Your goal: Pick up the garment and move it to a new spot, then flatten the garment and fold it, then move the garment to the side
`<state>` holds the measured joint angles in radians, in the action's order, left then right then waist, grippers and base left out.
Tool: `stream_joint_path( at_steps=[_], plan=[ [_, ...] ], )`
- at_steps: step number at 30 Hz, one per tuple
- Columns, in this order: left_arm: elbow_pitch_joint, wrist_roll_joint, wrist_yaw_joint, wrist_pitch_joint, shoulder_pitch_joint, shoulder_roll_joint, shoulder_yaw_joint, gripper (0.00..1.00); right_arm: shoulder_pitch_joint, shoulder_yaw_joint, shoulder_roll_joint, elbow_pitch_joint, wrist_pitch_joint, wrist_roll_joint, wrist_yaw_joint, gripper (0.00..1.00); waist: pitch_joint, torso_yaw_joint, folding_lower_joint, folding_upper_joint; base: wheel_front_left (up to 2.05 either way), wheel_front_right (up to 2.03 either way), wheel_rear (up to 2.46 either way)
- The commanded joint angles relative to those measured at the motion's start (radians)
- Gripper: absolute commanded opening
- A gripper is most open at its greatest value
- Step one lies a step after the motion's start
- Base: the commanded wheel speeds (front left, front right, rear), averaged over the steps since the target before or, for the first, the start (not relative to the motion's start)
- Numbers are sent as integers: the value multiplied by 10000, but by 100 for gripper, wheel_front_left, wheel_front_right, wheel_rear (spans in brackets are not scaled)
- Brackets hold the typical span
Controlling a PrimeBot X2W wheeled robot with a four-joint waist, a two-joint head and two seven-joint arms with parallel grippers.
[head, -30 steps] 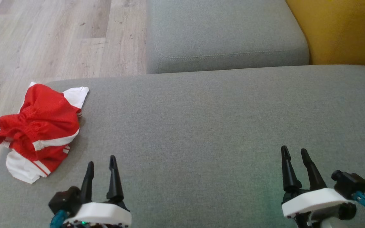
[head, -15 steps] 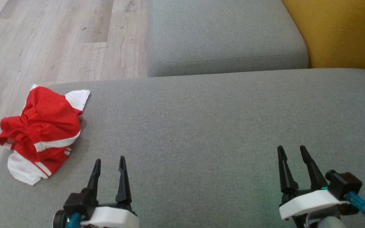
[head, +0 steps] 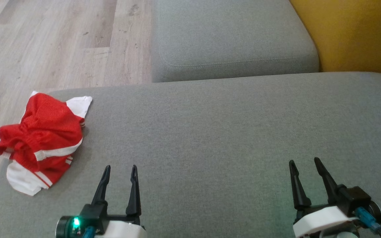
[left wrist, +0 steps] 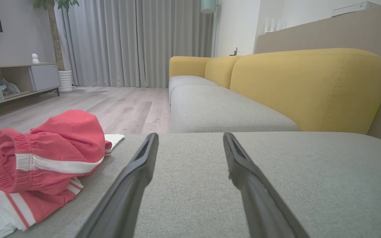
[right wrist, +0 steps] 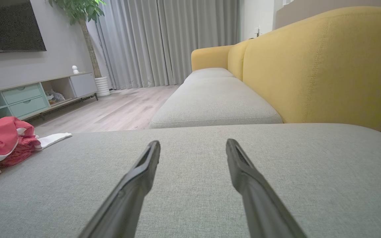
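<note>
Two tools, the left tool [head: 120, 167] and the right tool [head: 304, 161], hang low over the grey sofa cushion [head: 227, 132], spread apart and empty, apparently readied for a pickup, while the crumpled red-and-white shorts [head: 41, 138] lie at its left edge, nearer the left tool.

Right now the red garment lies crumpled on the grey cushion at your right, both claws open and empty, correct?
No: the head view shows the garment at my left, crumpled on the grey cushion. The left claw and right claw are open and empty.
</note>
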<state>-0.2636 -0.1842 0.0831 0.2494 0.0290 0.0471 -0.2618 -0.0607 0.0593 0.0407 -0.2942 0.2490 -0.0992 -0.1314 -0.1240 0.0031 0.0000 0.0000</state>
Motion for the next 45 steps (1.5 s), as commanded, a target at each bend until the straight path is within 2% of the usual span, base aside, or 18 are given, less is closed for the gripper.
stream_joint_path(
  at_steps=[1,11,18,23,29,36,39,45],
  plan=[
    [242,122,40,124,-426,31,246,100,349,220,95,297,128,108,7,100,14,-25,0,0,0,0,0],
    [181,32,97,124,-451,31,274,100,390,161,95,222,128,50,7,100,68,-38,0,0,0,0,0],
    [155,-79,189,124,-555,31,367,100,383,128,95,229,128,122,7,100,186,332,0,0,0,0,0],
    [110,-72,176,124,-667,31,565,100,454,31,95,237,128,103,7,100,372,1106,0,0,0,0,0],
    [87,284,-11,124,-768,31,864,100,474,-59,95,256,128,12,7,100,518,2629,0,0,0,0,0],
    [569,614,234,124,-663,31,1318,100,548,-330,95,330,128,-78,7,100,728,4366,0,0,0,0,0],
    [798,757,393,124,-649,31,1642,100,696,-401,95,350,128,13,7,100,1038,4760,0,0,0,0,0],
    [941,996,273,124,-1237,32,1926,100,945,-782,95,410,128,679,7,100,1812,5263,0,0,0,0,0]
  ],
)
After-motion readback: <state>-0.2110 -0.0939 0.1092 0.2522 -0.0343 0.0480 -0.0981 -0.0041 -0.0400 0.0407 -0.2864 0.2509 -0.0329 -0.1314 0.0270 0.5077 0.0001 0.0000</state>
